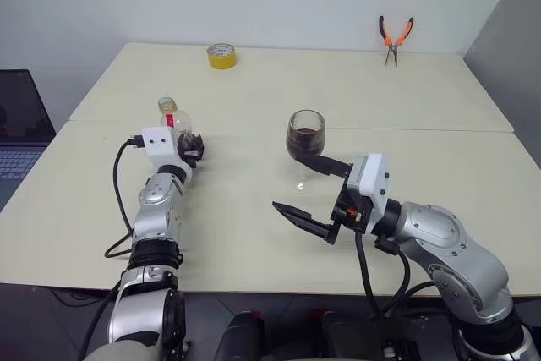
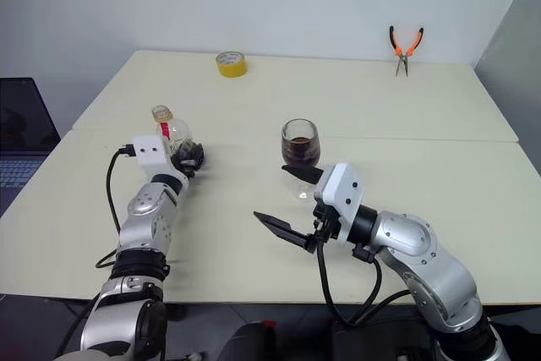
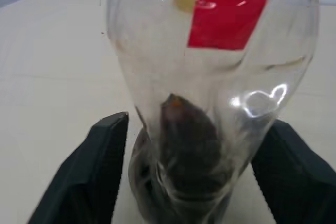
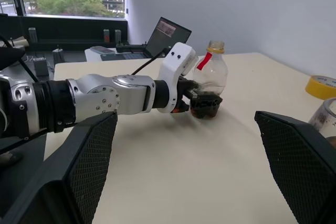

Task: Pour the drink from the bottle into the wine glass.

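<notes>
Left wrist view: bottle [image 3: 210,77] upright on table [image 1: 254,234], nearly empty, between our left gripper [image 1: 193,150] fingers, jaws spread, not clamping. Wine glass [image 1: 305,145] holds drink [image 1: 305,139], beside wide-open right gripper [image 1: 308,194]. We back left gripper straight off, avoiding tipping bottle.

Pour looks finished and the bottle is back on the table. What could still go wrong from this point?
The left claw stands open but close around the bottle; drawing back crookedly could tip it, and a little drink remains inside. The right claw sits beside the wine glass, now holding dark liquid; a sideways swing may knock its thin stem.
</notes>
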